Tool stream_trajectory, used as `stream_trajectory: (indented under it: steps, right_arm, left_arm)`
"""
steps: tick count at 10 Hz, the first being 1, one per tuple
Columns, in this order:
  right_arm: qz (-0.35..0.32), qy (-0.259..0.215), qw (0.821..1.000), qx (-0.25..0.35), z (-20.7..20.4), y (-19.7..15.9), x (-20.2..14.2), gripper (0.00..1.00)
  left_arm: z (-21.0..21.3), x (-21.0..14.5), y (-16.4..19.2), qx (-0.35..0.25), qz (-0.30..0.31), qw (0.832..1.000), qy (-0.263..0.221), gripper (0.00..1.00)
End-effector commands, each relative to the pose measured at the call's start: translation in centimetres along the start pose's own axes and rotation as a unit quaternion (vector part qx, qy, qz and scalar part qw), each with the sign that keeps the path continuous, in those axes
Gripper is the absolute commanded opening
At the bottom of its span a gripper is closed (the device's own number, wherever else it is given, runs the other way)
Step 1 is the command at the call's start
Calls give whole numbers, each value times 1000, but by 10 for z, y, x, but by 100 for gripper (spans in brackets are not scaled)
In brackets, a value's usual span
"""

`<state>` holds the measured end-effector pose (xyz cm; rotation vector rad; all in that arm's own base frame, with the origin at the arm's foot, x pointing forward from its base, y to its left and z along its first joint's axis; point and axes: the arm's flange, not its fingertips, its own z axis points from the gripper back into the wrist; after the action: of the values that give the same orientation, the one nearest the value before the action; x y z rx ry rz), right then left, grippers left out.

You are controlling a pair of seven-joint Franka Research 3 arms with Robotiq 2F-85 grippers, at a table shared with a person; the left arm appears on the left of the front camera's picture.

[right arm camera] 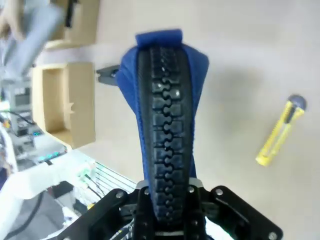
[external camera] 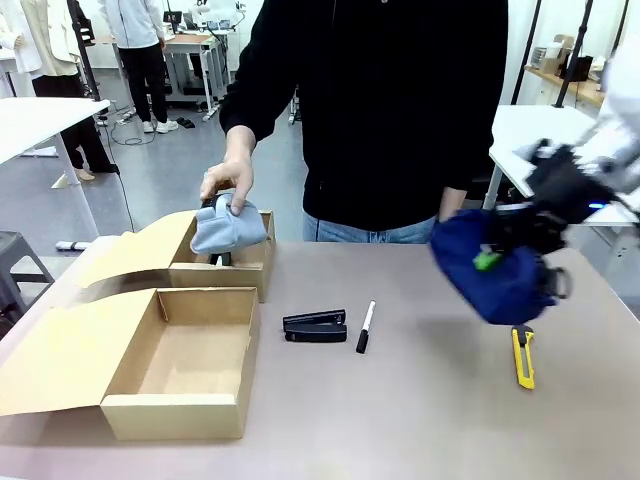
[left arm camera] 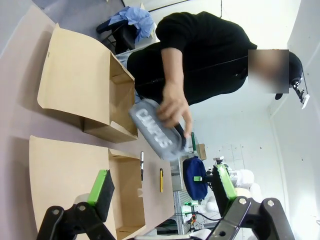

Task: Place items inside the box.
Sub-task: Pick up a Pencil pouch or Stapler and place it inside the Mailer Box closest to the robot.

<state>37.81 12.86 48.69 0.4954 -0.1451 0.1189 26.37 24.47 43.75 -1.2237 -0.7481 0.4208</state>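
- The right gripper (external camera: 492, 256) is shut tight on the navy zip pouch (external camera: 500, 290), up above the table (external camera: 420, 400).
- The left gripper (left arm camera: 162, 191) is wide open, holding nothing.
- A person's hand (external camera: 228, 180) holds the grey pouch (external camera: 225, 235) over the far box (external camera: 252, 266).

Desk (external camera: 430, 420): a grey-brown top is seen across the foreground.
Person (external camera: 390, 100): stood at the far edge, clad in a black top and jeans.
White table (external camera: 40, 115): set well behind, at the left.
Stool (external camera: 15, 250): placed near the desk's left end.
Blue cloth (left arm camera: 132, 17): heaped on a black chair (left arm camera: 116, 34).
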Motion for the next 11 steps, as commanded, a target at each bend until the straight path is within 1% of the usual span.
stream_trajectory:
  steps: [1,2,3,4,5,6,9,10,11]
  right_arm:
    - [43,5,999,-33,-41,72,21,8]
    - [82,-4,996,-37,-63,114,22,8]
    - [136,-9,991,-12,-82,154,15,8]
    - [202,-6,979,-7,-95,180,1,8]
    - [239,12,971,6,-93,181,-7,8]
    - [154,10,988,-9,-89,176,-8,8]
    - [154,10,988,-9,-89,176,-8,8]
    - [174,13,985,-6,-95,182,-5,8]
    - [144,0,990,-10,-105,203,-3,8]
  left_arm:
    - [-1,0,0,-12,-11,1000,-7,100]
    - [-1,0,0,-12,-11,1000,-7,100]
    - [-1,0,0,-12,-11,1000,-7,100]
    - [-1,0,0,-12,-11,1000,-7,100]
    - [-1,0,0,-12,-11,1000,-7,100]
    - [-1,0,0,-12,-11,1000,-7,100]
    - [-1,0,0,-12,-11,1000,-7,100]
    - [-1,0,0,-12,-11,1000,-7,100]
    - [-1,0,0,-12,-11,1000,-7,100]
